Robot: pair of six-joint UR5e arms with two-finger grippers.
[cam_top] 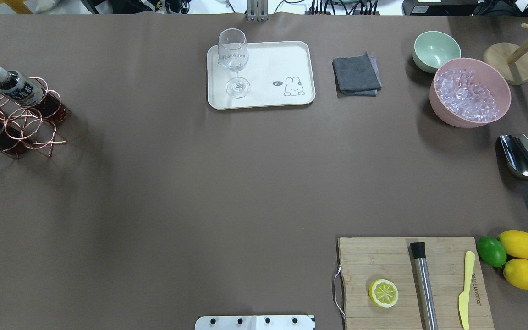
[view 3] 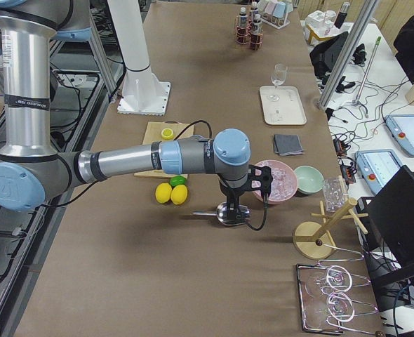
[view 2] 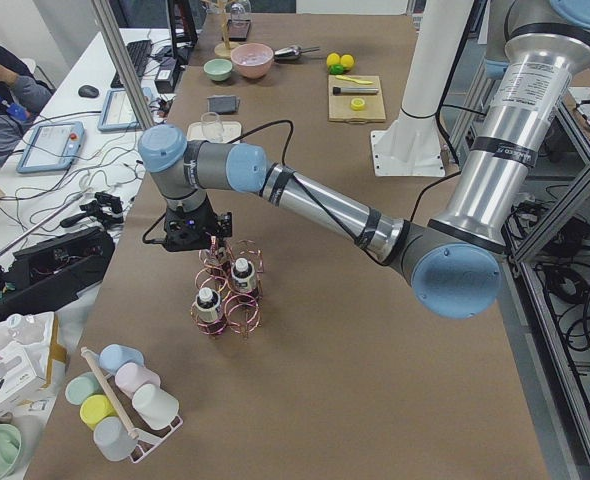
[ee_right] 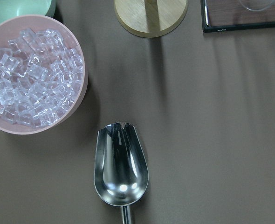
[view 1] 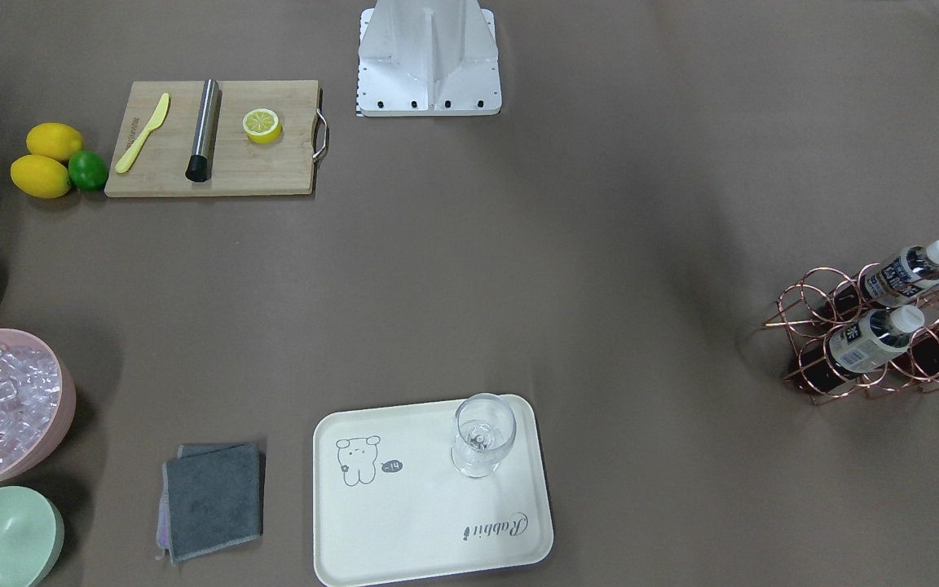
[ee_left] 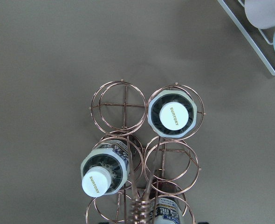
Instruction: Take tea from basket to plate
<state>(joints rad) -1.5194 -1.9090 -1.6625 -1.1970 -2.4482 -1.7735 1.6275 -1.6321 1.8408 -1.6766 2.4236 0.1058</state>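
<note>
Three tea bottles lie in a copper wire basket (view 1: pixel 812 293) at the table's left end. Two of the bottles (view 1: pixel 901 273) (view 1: pixel 869 338) show fully in the front view; the left wrist view looks straight down on their white caps (ee_left: pixel 170 116) (ee_left: pixel 96 182). The cream plate (view 1: pixel 429 522) with the bear drawing holds a wine glass (view 1: pixel 482 432) and shows in the overhead view too (cam_top: pixel 287 59). My left gripper (view 2: pixel 197 235) hangs just above the basket; I cannot tell whether it is open or shut. My right gripper (view 3: pixel 238 200) hovers over a metal scoop (ee_right: pixel 121 170); I cannot tell its state either.
A pink bowl of ice (cam_top: pixel 470 91), a pale green bowl (cam_top: pixel 436 48) and a grey cloth (cam_top: pixel 355 75) stand right of the plate. A cutting board (cam_top: pixel 410 279) with a lemon half, a steel muddler and a yellow knife, plus lemons and a lime, lies near my right side.
</note>
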